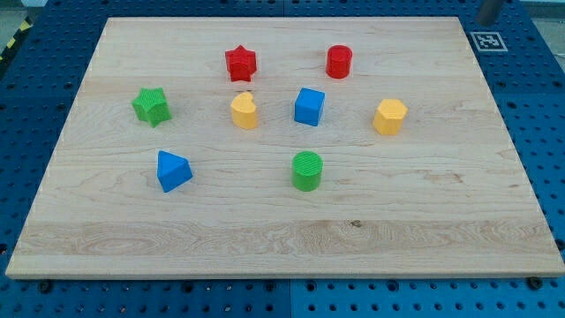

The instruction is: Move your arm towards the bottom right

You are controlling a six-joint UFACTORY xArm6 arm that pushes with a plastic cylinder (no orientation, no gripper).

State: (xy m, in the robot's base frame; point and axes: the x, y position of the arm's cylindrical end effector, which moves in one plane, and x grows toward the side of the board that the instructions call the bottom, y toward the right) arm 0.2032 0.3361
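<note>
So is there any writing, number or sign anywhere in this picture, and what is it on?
No words or numbers can be read.
The only sign is a black-and-white square marker on the blue pegboard table, beside the wooden board's top right corner; it is a pattern, not text.
The blocks are unmarked.

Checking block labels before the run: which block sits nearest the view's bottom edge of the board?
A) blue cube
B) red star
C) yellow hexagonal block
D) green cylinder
D: the green cylinder lies lowest in the view, slightly below the blue triangular block and well below the blue cube. My tip does not show in the view.
</note>
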